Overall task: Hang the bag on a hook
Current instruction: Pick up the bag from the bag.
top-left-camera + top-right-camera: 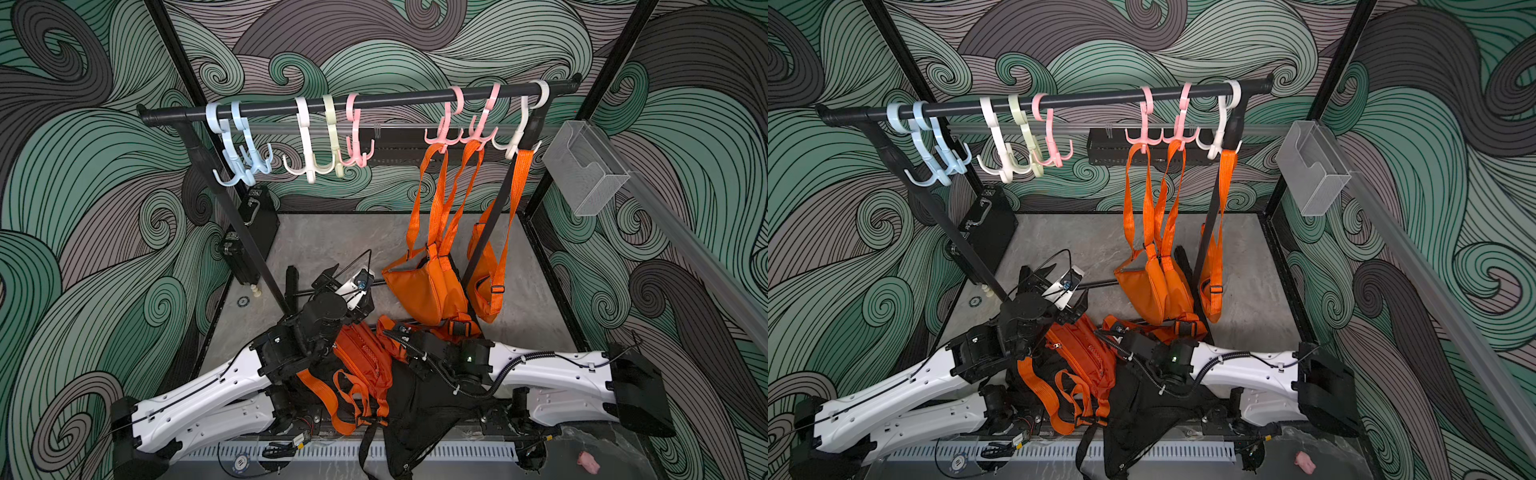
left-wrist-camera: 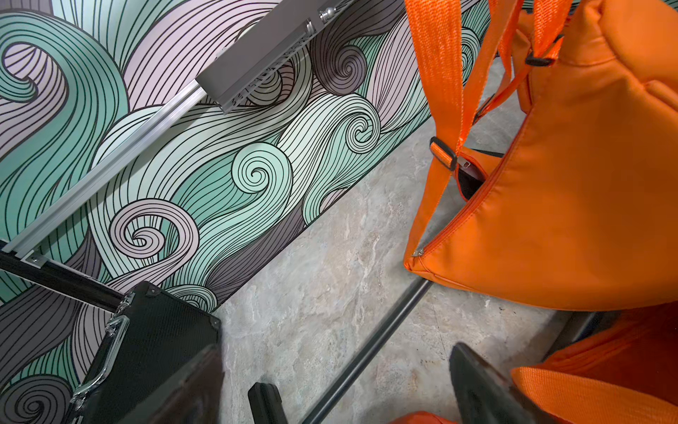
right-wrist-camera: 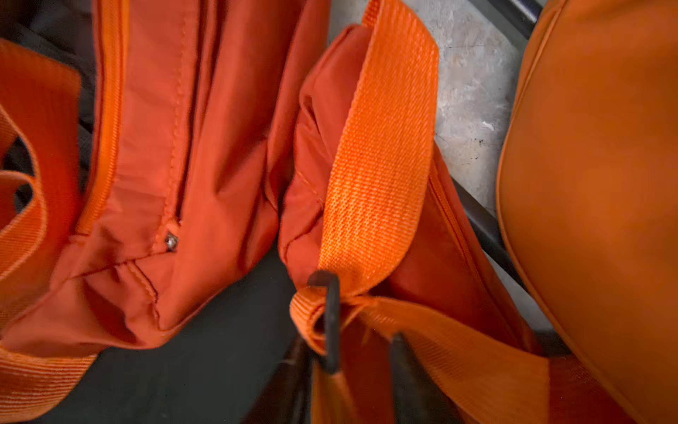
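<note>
Several orange bags lie in a heap on the table in front of the rack; the biggest one (image 1: pixel 365 353) (image 1: pixel 1084 345) (image 3: pixel 201 147) is flat on its side. My right gripper (image 3: pixel 352 370) (image 1: pixel 400 331) reaches into the heap, its jaws closing on an orange strap (image 3: pixel 381 165) just behind a black slider. My left gripper (image 2: pixel 341 389) (image 1: pixel 328 278) hovers open and empty over the floor, near a hung bag (image 2: pixel 568 202). The rail (image 1: pixel 374 99) carries free blue (image 1: pixel 241 166), white (image 1: pixel 307 162) and pink hooks (image 1: pixel 355 153). Three orange bags (image 1: pixel 424 286) hang from the right-hand hooks.
A black case (image 1: pixel 253 232) leans by the rack's left post. The rack's base bar (image 2: pixel 367 352) crosses the floor under my left gripper. Black bags (image 1: pixel 415 407) lie at the front edge. A clear plastic box (image 1: pixel 582 166) hangs on the right wall.
</note>
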{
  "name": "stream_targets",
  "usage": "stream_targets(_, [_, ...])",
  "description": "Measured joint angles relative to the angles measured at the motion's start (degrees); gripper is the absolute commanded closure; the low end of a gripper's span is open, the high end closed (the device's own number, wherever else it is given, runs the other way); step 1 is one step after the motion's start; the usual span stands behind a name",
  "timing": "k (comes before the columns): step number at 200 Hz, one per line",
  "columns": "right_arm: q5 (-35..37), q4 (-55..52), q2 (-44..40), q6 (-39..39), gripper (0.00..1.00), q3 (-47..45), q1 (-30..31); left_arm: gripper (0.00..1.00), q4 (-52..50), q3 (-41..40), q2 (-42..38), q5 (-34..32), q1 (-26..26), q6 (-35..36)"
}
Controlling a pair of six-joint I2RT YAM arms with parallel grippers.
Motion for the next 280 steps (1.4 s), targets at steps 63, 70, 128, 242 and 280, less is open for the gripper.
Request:
stream_targets(63, [-1.05,-3.1,-3.5,-0.68,1.0,0.7,0.0,0.02,-0.04,0.0,1.18,-0.13,0.0,-0.02])
stream_targets(70, [-1.4,-4.17,-5.57,-1.07,1.0,1.36,0.0,0.02,-0.11,0.0,1.18,-0.07,0.0,-0.02])
stream_targets(128, [-8.83,-9.25,-20.06,-4.59,1.0,16.39,-1.16,0.02,-4.24,1.68,1.05,9.29,-0.02,-0.72])
stream_targets(242, [-20.35,-14.19,-18.32,-9.86,1.0,35.76,-6.91,0.01,-8.13,13.6,-4.13,35.41,-1.79,-12.46])
stream_targets(280, [-23.37,-13.79,-17.66,-10.14,1.0,37.16,-6.97,0.01,-6.16,10.78,0.31,38.77,-2.47,-15.43])
